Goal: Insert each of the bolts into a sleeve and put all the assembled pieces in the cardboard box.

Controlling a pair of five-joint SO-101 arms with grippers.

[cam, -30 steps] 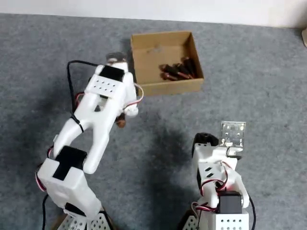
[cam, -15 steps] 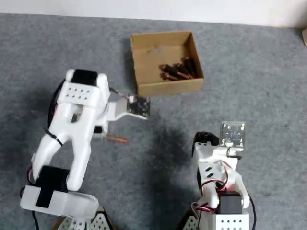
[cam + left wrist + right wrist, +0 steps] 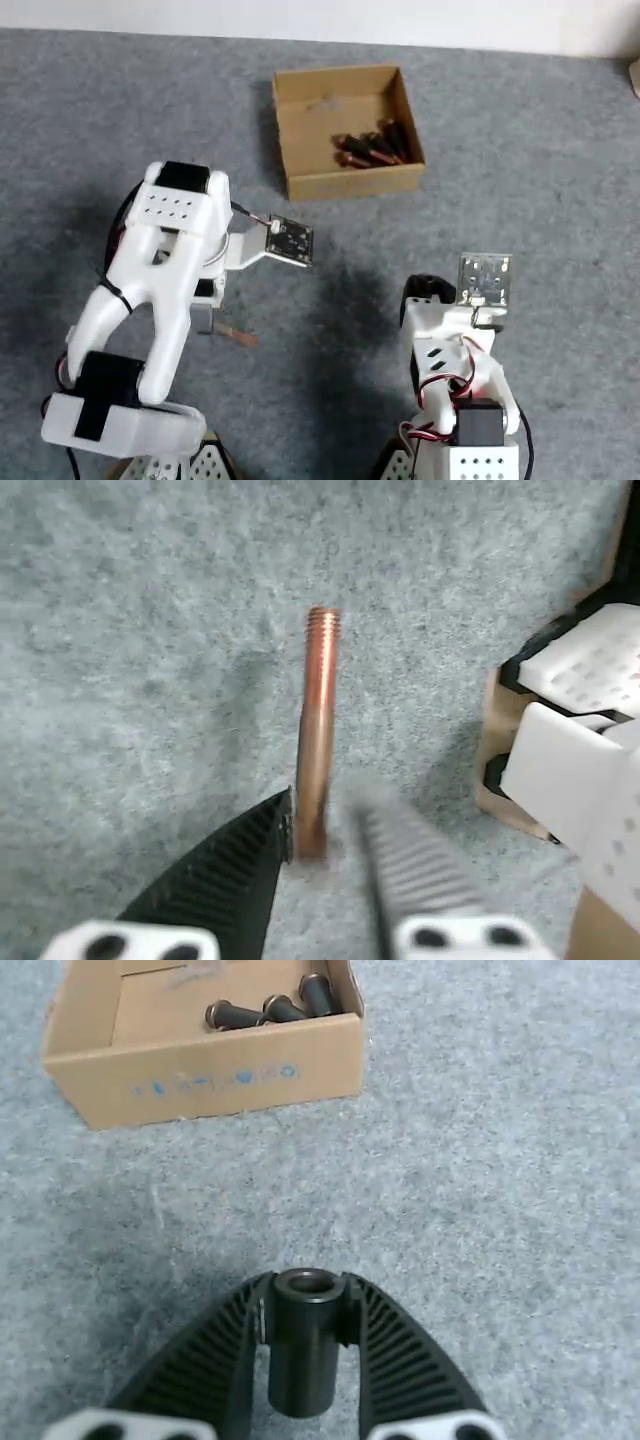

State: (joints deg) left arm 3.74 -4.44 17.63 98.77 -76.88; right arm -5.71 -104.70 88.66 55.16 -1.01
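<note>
Letting go: left pincer (image 3: 318,798), bolt (image 3: 320,700); tightly: right pincer (image 3: 306,1295), sleeve (image 3: 303,1360).

The left arm (image 3: 160,290) leans forward, the left gripper (image 3: 318,825) releasing a bolt (image 3: 318,710). The right arm (image 3: 450,350) sits folded low, the right gripper (image 3: 305,1300) clamped round a sleeve (image 3: 303,1355).

Grey felt-like carpet (image 3: 560,150) across the table, pale wall strip (image 3: 400,20) along its far edge.

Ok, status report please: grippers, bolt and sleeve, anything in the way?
Left gripper letting go of bolt, threaded end out. Right gripper shut on sleeve, bore empty. Cardboard box beyond, assembled pieces inside.
</note>
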